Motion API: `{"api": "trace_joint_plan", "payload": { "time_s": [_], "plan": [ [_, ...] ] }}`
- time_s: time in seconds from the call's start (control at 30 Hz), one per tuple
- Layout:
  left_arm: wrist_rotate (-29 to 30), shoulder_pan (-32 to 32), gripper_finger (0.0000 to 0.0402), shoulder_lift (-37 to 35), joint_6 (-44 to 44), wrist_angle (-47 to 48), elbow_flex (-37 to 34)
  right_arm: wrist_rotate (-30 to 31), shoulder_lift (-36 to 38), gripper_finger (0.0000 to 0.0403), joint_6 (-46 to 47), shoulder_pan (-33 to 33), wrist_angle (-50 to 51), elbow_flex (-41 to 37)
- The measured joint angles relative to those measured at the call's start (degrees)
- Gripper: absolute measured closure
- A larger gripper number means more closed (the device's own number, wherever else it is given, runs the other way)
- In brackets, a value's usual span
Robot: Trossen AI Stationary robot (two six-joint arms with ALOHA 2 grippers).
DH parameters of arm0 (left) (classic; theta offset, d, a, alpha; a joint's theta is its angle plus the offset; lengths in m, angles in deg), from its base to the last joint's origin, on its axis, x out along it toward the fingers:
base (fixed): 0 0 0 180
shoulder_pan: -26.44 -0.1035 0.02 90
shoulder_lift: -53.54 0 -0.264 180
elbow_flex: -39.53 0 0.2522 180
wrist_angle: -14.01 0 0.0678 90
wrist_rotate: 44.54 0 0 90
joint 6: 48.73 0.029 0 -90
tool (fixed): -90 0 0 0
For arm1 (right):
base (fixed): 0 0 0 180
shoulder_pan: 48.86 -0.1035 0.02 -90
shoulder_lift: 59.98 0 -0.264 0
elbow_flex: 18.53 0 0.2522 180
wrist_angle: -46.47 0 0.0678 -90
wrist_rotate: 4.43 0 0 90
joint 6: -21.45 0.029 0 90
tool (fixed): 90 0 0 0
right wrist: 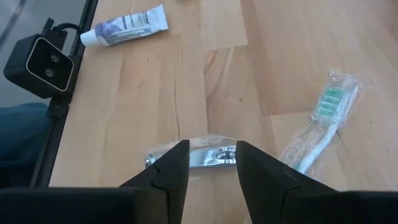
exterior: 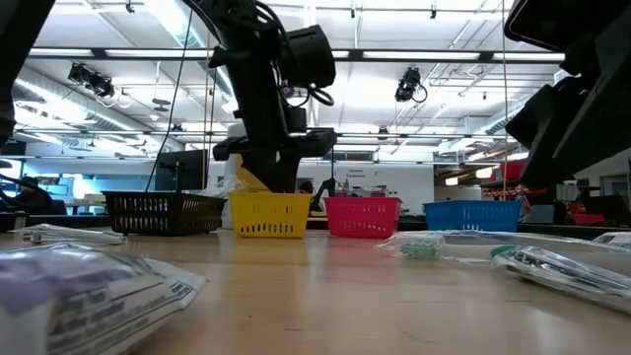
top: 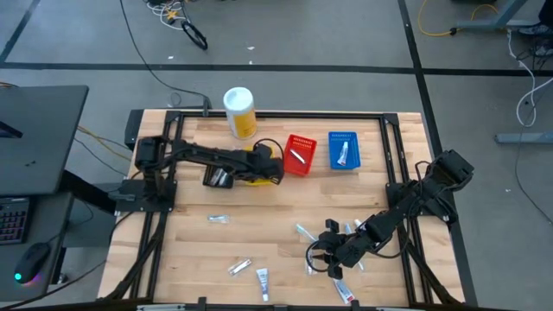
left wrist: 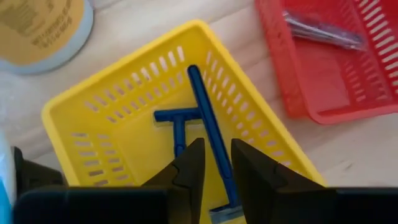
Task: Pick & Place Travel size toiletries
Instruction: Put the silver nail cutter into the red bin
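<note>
Below the left pincer [left wrist: 214, 168], two razors [left wrist: 208, 121] inside yellow basket [left wrist: 112, 99].

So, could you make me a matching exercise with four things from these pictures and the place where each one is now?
Things:
1. blue razors
2. white tube
3. yellow canister
4. wrapped toothbrush

Places:
A. in the blue basket
B. on bare wood near the right gripper
C. in the yellow basket, under the left gripper
D. on the table's far edge, beside the yellow basket

Pairs: 1-C, 2-A, 3-D, 4-B
</note>
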Motion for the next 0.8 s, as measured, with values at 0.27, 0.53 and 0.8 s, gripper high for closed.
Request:
{"api": "trace_joint_plan", "payload": {
  "time_s": [0.27, 0.53, 0.8],
  "plan": [
    [1.60, 4.64, 0.0302, -1.92, 5.10, 0.34, 0.00, 0.00, 0.00, 0.0263, 0.00, 0.00, 0.38, 0.00],
    [8.90, 19.11, 0.0301, -10.34, 7.13, 2.82, 0.04, -0.02, 0.00, 0.0263, -0.94, 0.00, 0.51, 0.00],
    [10.30, 31.46, 0.0301, -11.63, 6.49, 8.41, 0.07, 1.36, 0.00, 0.0263, -0.90, 0.00, 0.44, 0.00]
  ]
}}
